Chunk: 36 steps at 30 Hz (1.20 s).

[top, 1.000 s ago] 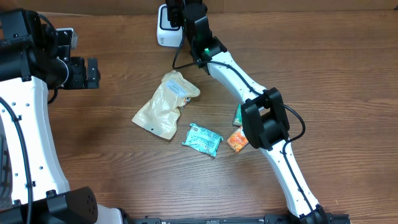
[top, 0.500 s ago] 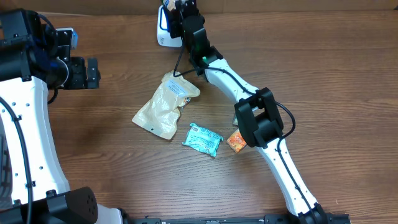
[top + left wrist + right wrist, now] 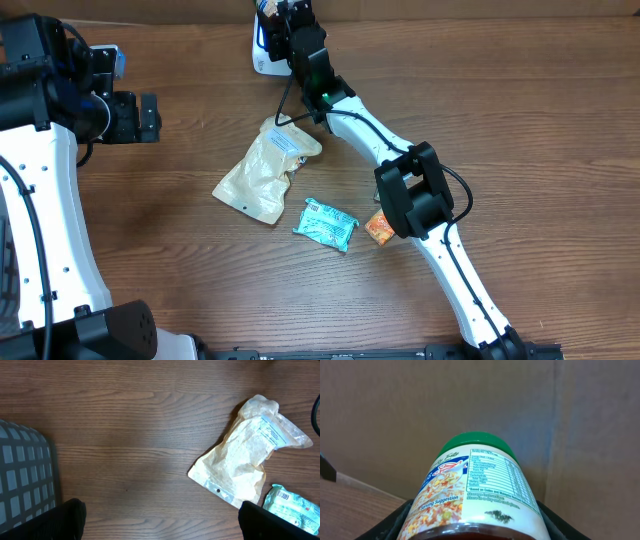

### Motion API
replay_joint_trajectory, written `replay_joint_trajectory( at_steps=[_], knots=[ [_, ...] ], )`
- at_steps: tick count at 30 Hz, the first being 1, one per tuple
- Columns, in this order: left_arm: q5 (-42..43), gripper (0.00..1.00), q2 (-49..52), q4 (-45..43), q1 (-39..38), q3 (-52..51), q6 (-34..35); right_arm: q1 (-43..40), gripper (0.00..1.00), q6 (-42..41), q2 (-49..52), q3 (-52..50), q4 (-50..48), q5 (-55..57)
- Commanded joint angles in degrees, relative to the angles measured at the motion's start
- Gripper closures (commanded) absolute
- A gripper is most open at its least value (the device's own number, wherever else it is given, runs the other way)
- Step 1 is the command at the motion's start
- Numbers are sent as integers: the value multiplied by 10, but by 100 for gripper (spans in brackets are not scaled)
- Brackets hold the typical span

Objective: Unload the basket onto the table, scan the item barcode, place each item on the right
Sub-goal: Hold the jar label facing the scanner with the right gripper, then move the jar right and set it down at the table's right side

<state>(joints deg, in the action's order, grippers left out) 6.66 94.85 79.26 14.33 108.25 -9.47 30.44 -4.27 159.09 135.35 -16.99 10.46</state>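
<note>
My right gripper point(image 3: 475, 527) is shut on a jar point(image 3: 477, 485) with a green lid and a white label showing a nutrition table. The jar lies on its side between the black fingers point(image 3: 402, 522) and points at a cardboard wall. Overhead, the right gripper point(image 3: 287, 22) is stretched to the table's far edge, right beside the white scanner point(image 3: 262, 58); the arm mostly hides the jar there. My left gripper point(image 3: 160, 530) hangs open above bare wood at the left, holding nothing, seen overhead as the left gripper point(image 3: 148, 117).
A beige pouch point(image 3: 265, 170) lies mid-table, with a teal packet point(image 3: 325, 223) and an orange packet point(image 3: 378, 226) nearer the front. The right arm's elbow point(image 3: 412, 195) hangs over the orange packet. A grey basket point(image 3: 25, 485) stands at the left.
The right arm has come down and a little toward the front, bringing the jar closer to the scanner. Its elbow shifted left over the small packets. The left arm has not moved.
</note>
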Motion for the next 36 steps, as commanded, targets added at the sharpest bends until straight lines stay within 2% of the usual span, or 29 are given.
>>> replay_joint_trajectory(
  at_steps=[1,8,14,20,25,30,32,36],
  knots=[
    [0,0,4,0,2,-2,-12,3,48,3,-38,8,9,-3],
    [0,0,4,0,2,-2,-12,1,52,3,-118,8,93,-49],
    [0,0,4,0,2,-2,-12,1,50,-4,-228,8,220,-83],
    [0,0,4,0,2,-2,-12,-2,51,-4,-347,8,429,-160],
    [0,0,4,0,2,-2,-12,-27,53,-21,-425,8,670,-168],
    [0,0,4,0,2,-2,-12,-71,55,-21,-433,8,848,-167],
    [0,0,4,0,2,-2,-12,-93,60,-21,-427,7,920,-156],
    [0,0,4,0,2,-2,-12,-133,62,-21,-408,7,1019,-104]
  ],
)
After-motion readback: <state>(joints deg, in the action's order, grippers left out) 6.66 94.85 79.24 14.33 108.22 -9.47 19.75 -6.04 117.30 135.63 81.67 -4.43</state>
